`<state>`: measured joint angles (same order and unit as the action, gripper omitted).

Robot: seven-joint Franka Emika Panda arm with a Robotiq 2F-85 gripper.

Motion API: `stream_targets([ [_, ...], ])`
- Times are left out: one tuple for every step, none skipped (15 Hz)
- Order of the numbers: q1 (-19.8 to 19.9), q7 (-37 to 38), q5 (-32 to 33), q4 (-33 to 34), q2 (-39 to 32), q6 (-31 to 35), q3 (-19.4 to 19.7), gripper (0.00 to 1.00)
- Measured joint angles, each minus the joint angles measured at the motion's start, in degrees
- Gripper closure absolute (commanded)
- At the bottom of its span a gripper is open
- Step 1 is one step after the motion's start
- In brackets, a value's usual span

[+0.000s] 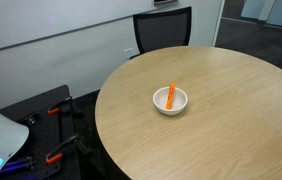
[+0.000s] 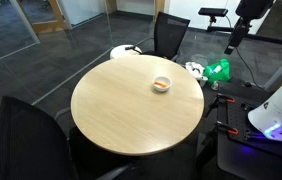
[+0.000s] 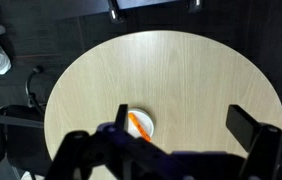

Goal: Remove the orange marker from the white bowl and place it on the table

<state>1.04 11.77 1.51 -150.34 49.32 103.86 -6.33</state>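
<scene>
An orange marker point(image 1: 171, 95) leans inside a small white bowl point(image 1: 170, 103) on the round wooden table point(image 1: 221, 120). The bowl point(image 2: 161, 85) and the marker point(image 2: 161, 84) also show in an exterior view near the table's far side. In the wrist view the bowl point(image 3: 141, 125) with the marker point(image 3: 137, 124) lies far below. My gripper point(image 3: 181, 125) is open and empty, high above the table, its left finger over the bowl's edge. The arm is partly seen in both exterior views.
Black office chairs stand round the table point(image 1: 163, 28) point(image 2: 171, 30) point(image 2: 26, 125). A robot base with blue light point(image 2: 276, 115) sits beside the table. Green and white items point(image 2: 216, 70) lie on the floor. Most of the table top is bare wood.
</scene>
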Motion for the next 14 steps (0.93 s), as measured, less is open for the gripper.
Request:
stream_targets([
  [0.00, 0.00, 0.00, 0.00, 0.00, 0.00, 0.00, 0.00],
  [0.00, 0.00, 0.00, 0.00, 0.00, 0.00, 0.00, 0.00],
  [0.00, 0.00, 0.00, 0.00, 0.00, 0.00, 0.00, 0.00],
  [0.00, 0.00, 0.00, 0.00, 0.00, 0.00, 0.00, 0.00],
  [0.00, 0.00, 0.00, 0.00, 0.00, 0.00, 0.00, 0.00],
  [0.00, 0.00, 0.00, 0.00, 0.00, 0.00, 0.00, 0.00],
  [0.00, 0.00, 0.00, 0.00, 0.00, 0.00, 0.00, 0.00],
  [0.00, 0.00, 0.03, 0.00, 0.00, 0.03, 0.02, 0.00],
  [0.00, 0.00, 0.16, 0.00, -0.01, 0.08, 0.05, 0.00],
  [0.03, -0.01, 0.57, 0.02, -0.03, 0.16, 0.12, 0.00],
  [0.07, -0.10, 0.98, 0.05, -0.09, 0.26, 0.25, 0.00],
  [0.08, -0.48, 1.51, 0.13, -0.20, 0.35, 0.55, 0.00],
  [0.13, -0.85, 2.48, 0.23, -0.34, 0.63, 0.99, 0.00],
  [0.24, -1.51, 3.50, 0.31, -0.52, 1.13, 1.57, 0.00],
])
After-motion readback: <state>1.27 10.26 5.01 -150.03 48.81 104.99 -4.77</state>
